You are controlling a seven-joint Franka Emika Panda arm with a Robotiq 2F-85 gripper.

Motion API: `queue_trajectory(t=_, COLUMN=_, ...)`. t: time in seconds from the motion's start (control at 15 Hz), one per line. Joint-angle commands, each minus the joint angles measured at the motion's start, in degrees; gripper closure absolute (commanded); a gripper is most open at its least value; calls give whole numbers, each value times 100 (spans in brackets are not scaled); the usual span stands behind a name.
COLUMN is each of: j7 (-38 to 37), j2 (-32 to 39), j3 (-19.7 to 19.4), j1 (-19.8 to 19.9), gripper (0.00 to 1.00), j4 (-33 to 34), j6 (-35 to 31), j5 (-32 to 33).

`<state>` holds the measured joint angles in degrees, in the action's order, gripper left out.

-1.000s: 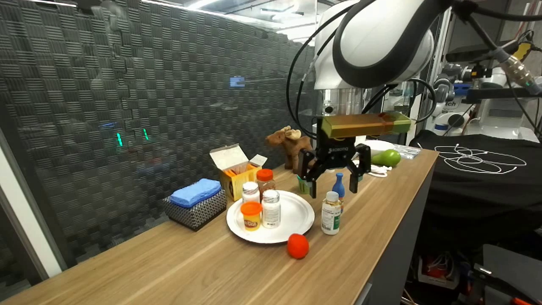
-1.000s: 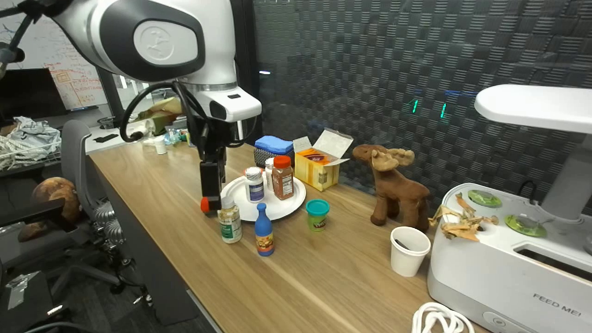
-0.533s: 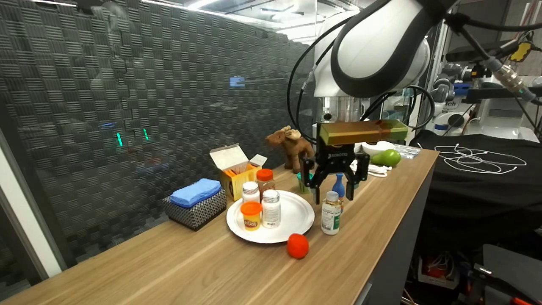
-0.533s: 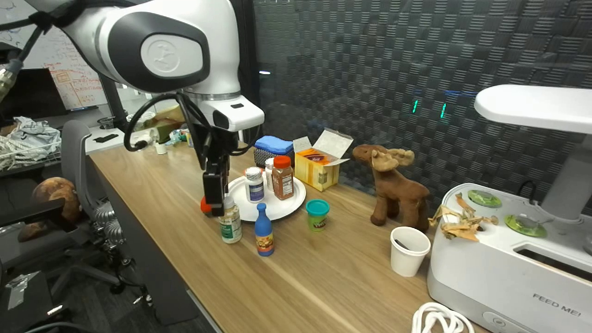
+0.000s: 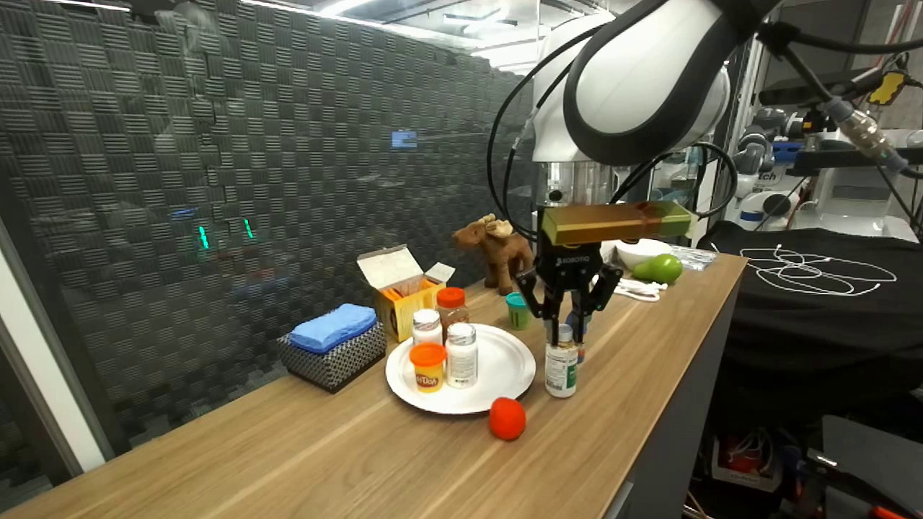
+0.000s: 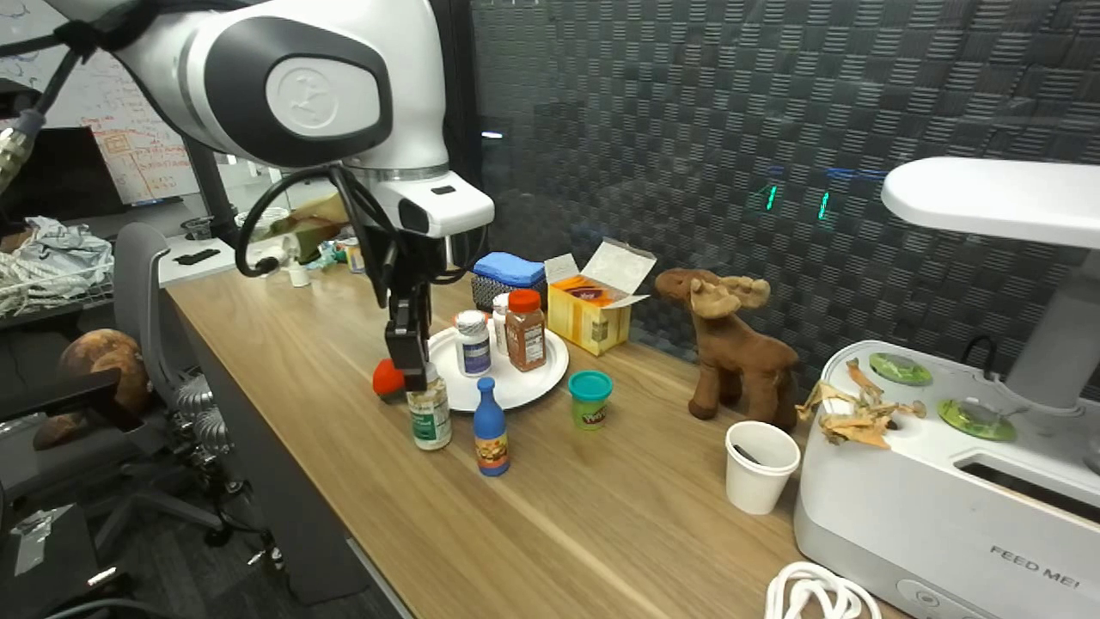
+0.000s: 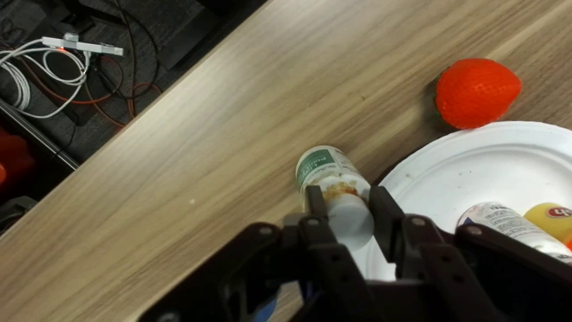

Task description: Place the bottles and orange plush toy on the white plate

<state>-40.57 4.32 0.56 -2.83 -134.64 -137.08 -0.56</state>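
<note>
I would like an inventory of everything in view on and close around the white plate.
White plate: 1, white, on table
White bottles: 2, white, on plate
Jar: 1, reddish, on plate
Yellow tub: 1, yellow, on plate
Green-labelled bottle: 1, whitish, beside plate
Plush toy: 1, red-orange, beside plate
Blue bottle: 1, blue, on table
Green tub: 1, green, on table
Carton: 1, yellow, near plate
Patterned box: 1, dark, near plate
Cloth: 1, blue, on box
Arm: 1, white, above table
Tool: 1, black, closed on green-labelled bottle

Bright ceiling lights [image 5: 340,7], wrist-view claw [image 7: 347,199] blurred
</note>
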Motion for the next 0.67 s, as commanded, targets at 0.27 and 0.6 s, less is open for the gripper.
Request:
queue_trajectory(t=0.27, j7=-198, j2=-257, j3=68, j1=-106, gripper=92, j4=460, j6=214, j5=518)
queue_trajectory(t=0.6, j7=-102, j2=142, j3=100, j1=-112, gripper=92, j4=1210, j6=192, j5=855)
